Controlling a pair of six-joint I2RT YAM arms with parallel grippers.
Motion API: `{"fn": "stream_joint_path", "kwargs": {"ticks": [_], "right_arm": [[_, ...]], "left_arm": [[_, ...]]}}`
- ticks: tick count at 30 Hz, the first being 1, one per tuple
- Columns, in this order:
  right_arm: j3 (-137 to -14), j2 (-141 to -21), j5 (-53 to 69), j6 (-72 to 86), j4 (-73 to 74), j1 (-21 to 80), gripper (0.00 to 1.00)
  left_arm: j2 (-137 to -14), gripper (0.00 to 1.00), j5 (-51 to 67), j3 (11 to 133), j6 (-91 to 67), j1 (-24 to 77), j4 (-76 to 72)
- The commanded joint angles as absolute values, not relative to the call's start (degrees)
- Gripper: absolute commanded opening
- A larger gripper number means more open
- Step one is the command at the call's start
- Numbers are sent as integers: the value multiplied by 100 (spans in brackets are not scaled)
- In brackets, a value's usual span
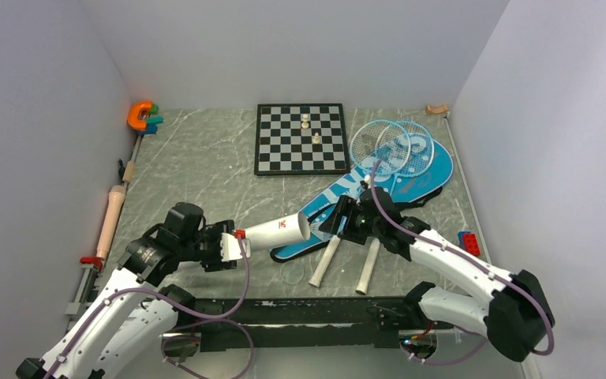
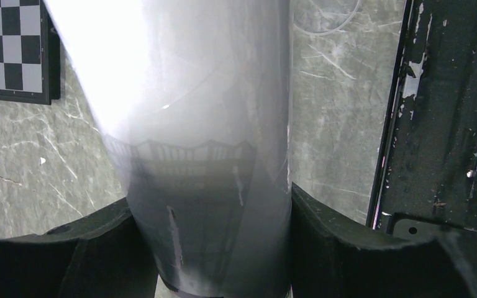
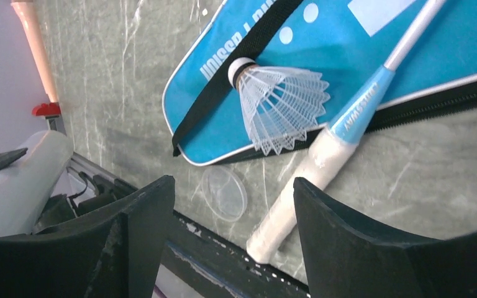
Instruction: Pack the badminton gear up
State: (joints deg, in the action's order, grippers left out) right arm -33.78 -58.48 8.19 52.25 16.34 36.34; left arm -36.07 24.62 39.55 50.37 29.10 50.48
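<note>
Left pincer (image 1: 235, 242) clasping tube (image 1: 278, 230), chessboard (image 1: 301, 139) beyond (shuttlecock (image 3: 279, 105) on bag (image 3: 323, 49))

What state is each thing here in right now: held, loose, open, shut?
tube: held off the table, mouth uncovered.
left gripper: shut on the tube.
bag: flat on the table.
right gripper: open, empty, hovering by the bag.
shuttlecock: lying sideways on the bag.
rackets: lying on the bag, not inside.
clear lid: loose on the table.
chessboard: flat, two pieces standing.
</note>
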Motion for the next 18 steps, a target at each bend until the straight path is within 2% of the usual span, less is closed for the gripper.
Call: {"fn": "stream_joint_path", "kwargs": {"ticks": [1, 7, 10, 14, 18], "right_arm": [[-3356, -6328, 938, 5273, 539, 3595, 72], [-3322, -7099, 1013, 5399, 40, 3581, 67], [-3314, -7435, 1089, 5494, -373, 3566, 58], [-3360, -7638, 1104, 5558, -497, 3566, 33], [-3467, -7255, 964, 5498, -136, 3562, 6]], "left_arm": [[-3519, 54, 2619, 4131, 5186, 2876, 4899], [-3532, 54, 2627, 4118, 5205, 2874, 4896], [-3521, 54, 2631, 4113, 5213, 2874, 4887], [-3516, 54, 2624, 4111, 5216, 2869, 4909], [-3506, 53, 2620, 4079, 5213, 2872, 4932]]}}
